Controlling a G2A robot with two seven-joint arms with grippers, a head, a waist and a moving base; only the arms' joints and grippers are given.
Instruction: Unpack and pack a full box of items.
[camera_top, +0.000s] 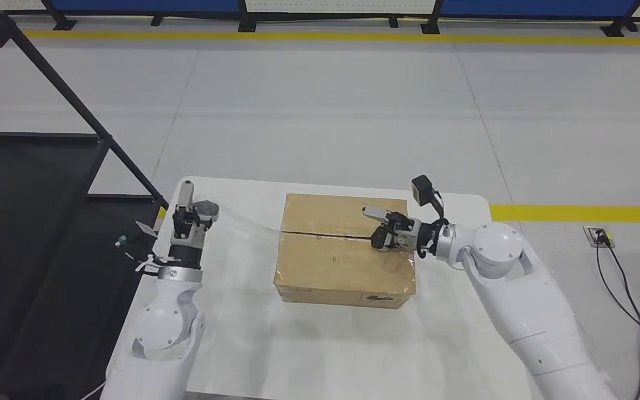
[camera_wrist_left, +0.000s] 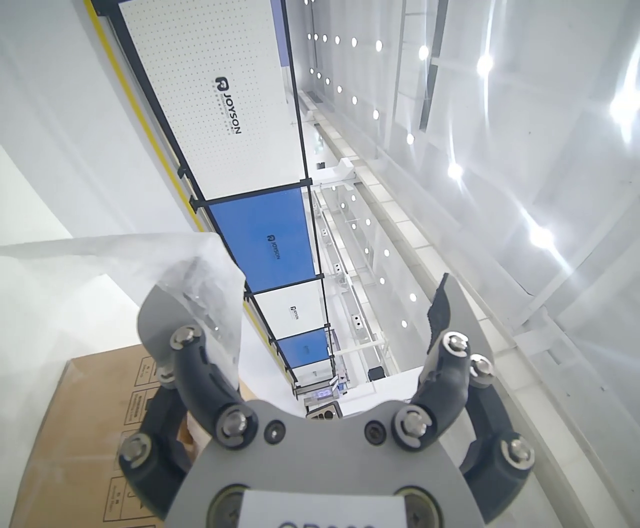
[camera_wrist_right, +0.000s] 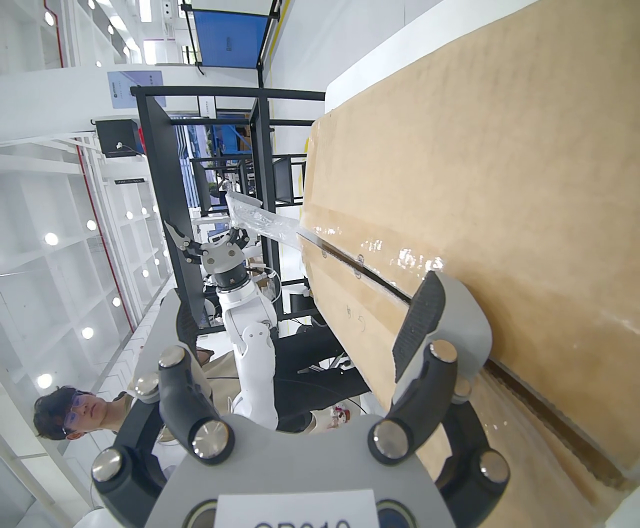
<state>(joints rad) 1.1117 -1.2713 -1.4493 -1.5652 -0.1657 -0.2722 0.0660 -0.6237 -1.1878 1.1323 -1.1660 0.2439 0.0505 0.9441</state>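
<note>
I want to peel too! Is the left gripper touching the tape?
Touching. Left wrist view shows the tape draped over one fingertip of the left gripper.

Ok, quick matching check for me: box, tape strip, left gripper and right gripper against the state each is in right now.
Things:
1 cardboard box
2 clear tape strip
3 left gripper
4 right gripper

States:
A open, over the box's top seam
B brown, flaps shut
C open, tape clinging to one finger
D stretched from the box seam off to the side

Pairs: 1-B; 2-D; 3-C; 4-A
</note>
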